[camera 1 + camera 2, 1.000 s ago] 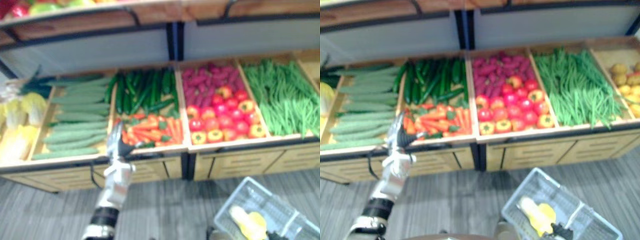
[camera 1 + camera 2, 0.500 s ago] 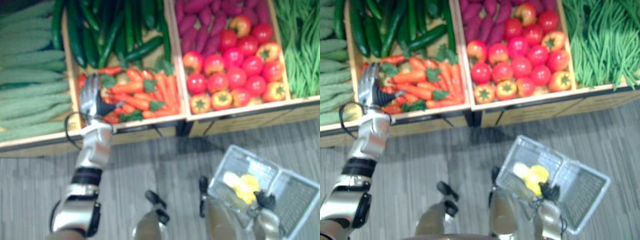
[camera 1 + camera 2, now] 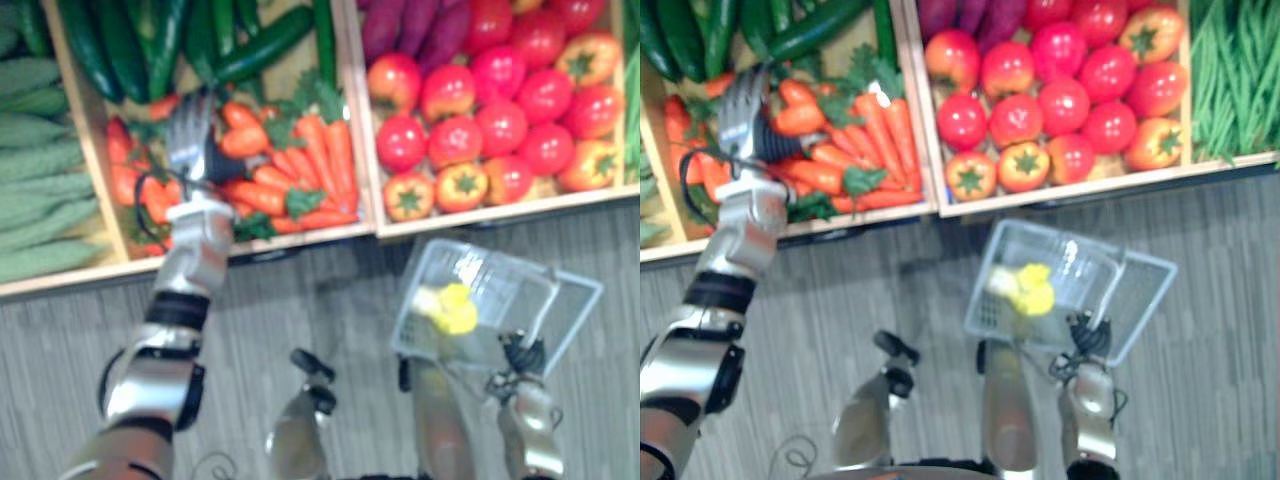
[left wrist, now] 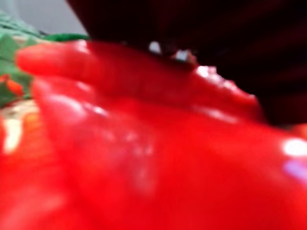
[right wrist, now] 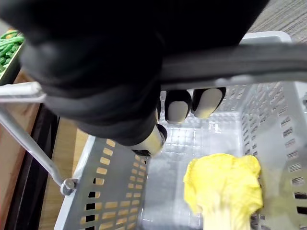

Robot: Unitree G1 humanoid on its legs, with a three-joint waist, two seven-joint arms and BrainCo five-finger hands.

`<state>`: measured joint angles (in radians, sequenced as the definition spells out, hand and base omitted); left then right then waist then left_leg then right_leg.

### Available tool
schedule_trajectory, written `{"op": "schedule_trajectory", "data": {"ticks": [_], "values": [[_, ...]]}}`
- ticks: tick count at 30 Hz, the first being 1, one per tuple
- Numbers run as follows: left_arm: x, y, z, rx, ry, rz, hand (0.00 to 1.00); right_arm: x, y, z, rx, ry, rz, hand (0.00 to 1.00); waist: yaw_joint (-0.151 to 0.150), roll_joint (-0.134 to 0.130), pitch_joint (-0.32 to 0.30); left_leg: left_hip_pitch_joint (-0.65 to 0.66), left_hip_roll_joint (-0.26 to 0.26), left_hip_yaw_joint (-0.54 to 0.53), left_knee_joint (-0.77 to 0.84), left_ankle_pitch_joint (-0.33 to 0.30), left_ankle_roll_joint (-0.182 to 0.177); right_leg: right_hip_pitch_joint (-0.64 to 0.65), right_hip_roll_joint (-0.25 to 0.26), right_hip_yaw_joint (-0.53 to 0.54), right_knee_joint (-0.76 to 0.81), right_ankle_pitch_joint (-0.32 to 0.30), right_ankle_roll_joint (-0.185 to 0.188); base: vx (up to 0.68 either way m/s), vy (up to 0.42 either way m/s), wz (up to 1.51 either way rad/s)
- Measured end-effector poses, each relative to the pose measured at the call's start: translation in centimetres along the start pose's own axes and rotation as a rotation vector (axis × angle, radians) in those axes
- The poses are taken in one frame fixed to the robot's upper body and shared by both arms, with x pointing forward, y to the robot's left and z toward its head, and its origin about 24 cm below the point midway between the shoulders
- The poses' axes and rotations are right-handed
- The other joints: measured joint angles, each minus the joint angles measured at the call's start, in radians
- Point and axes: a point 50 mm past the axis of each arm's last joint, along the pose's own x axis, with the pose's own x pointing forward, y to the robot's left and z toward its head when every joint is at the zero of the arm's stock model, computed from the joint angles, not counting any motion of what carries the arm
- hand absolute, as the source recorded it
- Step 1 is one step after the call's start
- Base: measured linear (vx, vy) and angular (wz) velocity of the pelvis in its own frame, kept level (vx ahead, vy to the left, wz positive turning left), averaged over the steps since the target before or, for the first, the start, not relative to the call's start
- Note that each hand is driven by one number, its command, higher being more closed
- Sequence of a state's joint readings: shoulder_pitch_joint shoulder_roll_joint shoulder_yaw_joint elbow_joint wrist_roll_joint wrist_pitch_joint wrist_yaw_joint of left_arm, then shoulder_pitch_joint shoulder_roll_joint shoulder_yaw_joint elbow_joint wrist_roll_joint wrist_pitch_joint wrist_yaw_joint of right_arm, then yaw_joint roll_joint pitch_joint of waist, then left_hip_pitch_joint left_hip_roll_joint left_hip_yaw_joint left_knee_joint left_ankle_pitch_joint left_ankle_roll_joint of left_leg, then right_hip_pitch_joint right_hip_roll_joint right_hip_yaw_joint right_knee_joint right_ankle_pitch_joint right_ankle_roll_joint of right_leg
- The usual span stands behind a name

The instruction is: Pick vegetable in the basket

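Observation:
My left hand reaches over the carrot compartment of the wooden shelf, fingers straight and laid on the orange and red vegetables, thumb out to the side. In the left wrist view a glossy red vegetable sits right against the hand. My right hand is curled round the handle of a pale plastic basket, held above the floor in front of the shelf. A yellow leafy vegetable lies in the basket.
Tomatoes and orange-red peppers fill the compartment to the right of the carrots. Dark cucumbers lie behind the carrots, pale green gourds to the left, green beans at the far right. The shelf's front edge runs just below my left hand.
The camera has tipped down and come closer to the shelf. My left hand has pushed further in over the carrots. The basket has come nearer to the shelf front.

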<state>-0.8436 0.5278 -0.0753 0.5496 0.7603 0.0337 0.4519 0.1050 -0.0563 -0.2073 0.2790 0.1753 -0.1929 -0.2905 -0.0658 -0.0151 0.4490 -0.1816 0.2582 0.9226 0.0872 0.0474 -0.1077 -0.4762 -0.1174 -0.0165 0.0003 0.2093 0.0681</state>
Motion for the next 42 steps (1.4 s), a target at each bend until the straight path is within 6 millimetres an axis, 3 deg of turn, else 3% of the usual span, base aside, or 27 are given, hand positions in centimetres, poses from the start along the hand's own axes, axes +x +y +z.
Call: {"op": "schedule_trajectory", "data": {"ticks": [1, 3, 6, 10, 13, 16, 19, 24, 27, 32, 37, 39, 42], "values": [[0.4, 0.9, -0.7, 0.002, 0.025, 0.043, 1.0, 0.7, 0.5, 0.7, -0.013, -0.024, 0.02, 1.0, -0.001, 0.025, 0.016, -0.014, 0.037, 0.0, 0.037, -0.017, -0.016, -0.001, 0.021, 0.002, -0.003, -0.025, -0.006, 0.12, -0.209, 0.05], [1.1, 1.7, -0.5, -0.002, 0.026, 0.073, 1.0, 1.2, 0.5, 1.2, -0.028, -0.038, 0.029, 1.0, -0.005, 0.059, 0.028, -0.017, 0.059, 0.005, 0.042, -0.014, -0.017, 0.0, 0.04, 0.001, -0.001, -0.025, -0.006, 0.05, -0.131, -0.14], [2.0, 1.9, -0.3, 0.002, 0.02, 0.043, 1.0, 1.1, 0.3, 1.1, -0.024, -0.028, 0.018, 1.0, -0.018, 0.068, 0.028, 0.005, 0.071, 0.005, 0.037, -0.012, -0.019, 0.01, 0.055, -0.003, 0.024, -0.026, -0.006, 0.01, -0.062, -0.02], [1.3, 0.6, 0.1, 0.005, -0.021, -0.07, 1.0, 1.1, -0.2, 0.3, -0.006, 0.009, -0.008, 1.0, -0.016, 0.067, 0.027, 0.022, 0.05, 0.002, 0.035, -0.015, -0.022, 0.011, 0.036, -0.003, 0.053, -0.027, -0.005, -0.06, 0.041, 0.06], [-0.6, -0.9, -1.2, 0.001, 0.013, -0.133, 1.0, 0.9, -0.2, -0.1, 0.0, 0.029, -0.011, 1.0, -0.014, 0.066, 0.027, 0.02, 0.045, 0.002, 0.035, -0.062, -0.028, 0.019, 0.032, -0.002, 0.037, -0.04, 0.01, -0.1, 0.043, 0.08], [-2.4, -2.2, -2.1, 0.023, 0.035, -0.195, 1.0, 0.7, 0.0, -0.7, 0.008, 0.06, -0.015, 1.0, -0.013, 0.055, 0.023, 0.035, 0.044, -0.01, 0.041, -0.069, -0.025, 0.061, 0.024, -0.01, 0.009, -0.042, 0.011, -0.1, -0.016, 0.16], [-4.6, -3.1, -1.0, 0.023, -0.032, -0.242, 1.0, 0.4, -0.7, -1.7, -0.004, 0.106, -0.041, 1.0, -0.013, 0.05, 0.019, 0.064, 0.045, -0.037, 0.038, -0.069, -0.024, 0.109, 0.018, -0.042, 0.008, -0.053, 0.013, -0.07, -0.022, 0.2], [-6.7, -2.8, -1.0, -0.002, -0.052, -0.239, 1.0, -0.6, -0.8, -3.5, -0.005, 0.186, -0.05, 1.0, -0.003, 0.015, -0.027, 0.095, 0.045, -0.07, 0.035, -0.065, -0.021, 0.168, 0.011, -0.079, 0.0, -0.05, 0.007, -0.03, 0.001, 0.22], [-7.8, -2.2, -1.3, -0.026, -0.028, -0.211, 1.0, -1.9, -1.7, -5.3, -0.02, 0.264, -0.062, 1.0, 0.005, 0.016, -0.103, 0.11, 0.034, -0.103, 0.026, -0.063, -0.021, 0.202, 0.005, -0.105, -0.004, -0.057, 0.008, 0.03, 0.028, 0.23], [-7.7, 0.2, -0.9, -0.032, -0.044, -0.079, 1.0, -3.4, -3.4, -7.7, -0.034, 0.375, -0.109, 1.0, 0.012, 0.019, -0.199, 0.148, 0.01, -0.145, -0.003, -0.061, -0.021, 0.271, -0.001, -0.133, -0.036, -0.066, 0.015, 0.03, 0.017, 0.2], [-8.3, 0.4, -2.1, -0.012, 0.011, -0.047, 1.0, -4.3, -4.2, -9.1, -0.048, 0.439, -0.123, 1.0, 0.005, 0.018, -0.259, 0.187, -0.012, -0.165, -0.031, -0.061, -0.021, 0.311, -0.008, -0.129, -0.054, -0.065, 0.016, 0.0, 0.002, 0.01], [-8.9, 0.1, -2.4, -0.008, 0.022, -0.061, 1.0, -4.3, -4.2, -9.2, -0.049, 0.446, -0.122, 1.0, -0.01, 0.016, -0.272, 0.197, -0.019, -0.17, -0.034, -0.061, -0.02, 0.326, -0.012, -0.128, -0.066, -0.061, 0.022, -0.01, 0.012, -0.02], [-10.7, 0.0, -1.8, -0.031, 0.021, -0.053, 1.0, -4.3, -4.0, -9.1, -0.053, 0.443, -0.106, 1.0, -0.009, 0.008, -0.29, 0.228, -0.026, -0.215, -0.02, -0.085, -0.027, 0.33, -0.003, -0.075, -0.068, -0.059, 0.026, -0.02, 0.004, -0.51]]}}
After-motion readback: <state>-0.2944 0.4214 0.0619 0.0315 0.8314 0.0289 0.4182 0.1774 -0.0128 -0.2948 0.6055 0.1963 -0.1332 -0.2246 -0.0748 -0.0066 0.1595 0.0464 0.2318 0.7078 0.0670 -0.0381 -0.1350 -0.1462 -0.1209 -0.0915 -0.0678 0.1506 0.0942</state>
